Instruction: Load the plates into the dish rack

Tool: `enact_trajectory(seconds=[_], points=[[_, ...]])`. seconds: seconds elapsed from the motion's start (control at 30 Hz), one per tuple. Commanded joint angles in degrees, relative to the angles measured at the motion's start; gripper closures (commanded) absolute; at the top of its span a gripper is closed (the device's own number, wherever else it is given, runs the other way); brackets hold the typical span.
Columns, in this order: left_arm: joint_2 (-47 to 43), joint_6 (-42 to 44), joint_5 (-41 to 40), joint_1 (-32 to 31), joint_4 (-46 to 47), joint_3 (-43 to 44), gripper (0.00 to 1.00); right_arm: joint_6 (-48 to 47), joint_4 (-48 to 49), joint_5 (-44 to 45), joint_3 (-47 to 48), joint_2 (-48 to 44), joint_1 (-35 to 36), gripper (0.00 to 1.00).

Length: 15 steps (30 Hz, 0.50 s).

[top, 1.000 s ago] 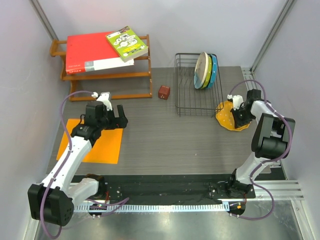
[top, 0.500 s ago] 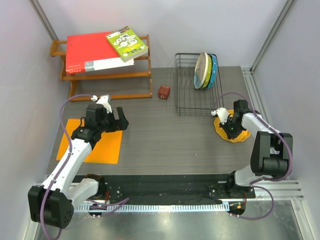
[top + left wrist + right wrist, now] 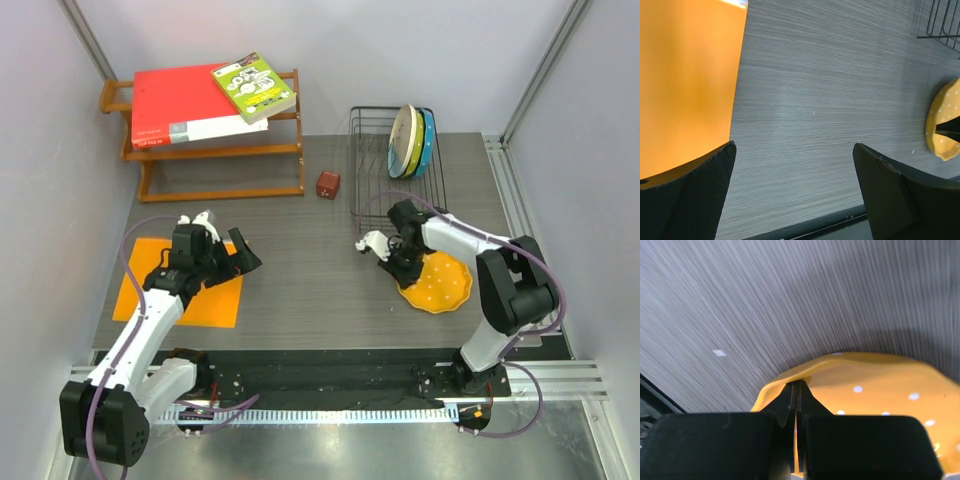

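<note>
Top external view: orange-yellow plate (image 3: 440, 283) lies on the bench (image 3: 320, 290), near the dish rack (image 3: 380, 205).
Right claw (image 3: 402, 264): pinched shut on its rim, likely to tip it upright for a slot.
Left claw (image 3: 238, 250): spread wide, empty, at the orange mat (image 3: 185, 285) edge.

Glossy orange-yellow plate (image 3: 880, 390) on matt, wood-grained grey table (image 3: 300, 290)
</note>
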Motion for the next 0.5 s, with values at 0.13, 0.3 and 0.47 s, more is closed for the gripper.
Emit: enact_trajectory(seconds=[0.13, 0.3, 0.47], points=[[1.0, -3.7, 2.8, 0.6, 1.9, -0.3, 0.01, 10.1, 2.0, -9.1, 11.8, 9.3, 14.6, 0.98], [1.4, -3.7, 3.2, 0.6, 1.9, -0.6, 0.01, 15.9, 6.6, -11.3, 18.2, 13.6, 19.7, 0.98], [2.9, -4.5, 4.6, 0.6, 3.0, -1.1, 0.0, 26.7, 10.3, -11.6, 23.6, 11.3, 20.3, 0.96]])
